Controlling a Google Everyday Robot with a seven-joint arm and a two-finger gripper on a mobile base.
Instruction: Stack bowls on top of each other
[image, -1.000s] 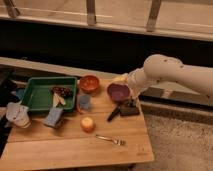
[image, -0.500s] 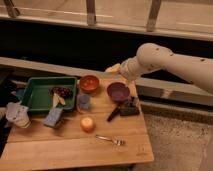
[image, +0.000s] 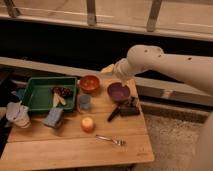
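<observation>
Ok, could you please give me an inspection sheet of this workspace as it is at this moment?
Surface: wooden table, crowded in its back half.
Job's things: orange-red bowl and purple bowl stand apart, side by side, not stacked.
Clutter: green tray with small items, blue-grey cup, fork, black tool, small orange object.
Gripper: gripper hangs high, roughly above the purple bowl, touching neither bowl.
Cables: nothing seen.
Surroundings: dark wall behind, speckled floor at right.

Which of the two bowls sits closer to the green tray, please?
The orange-red bowl, right beside the green tray; the purple bowl sits farther right. The hand hovers high, roughly above the purple bowl.
</observation>
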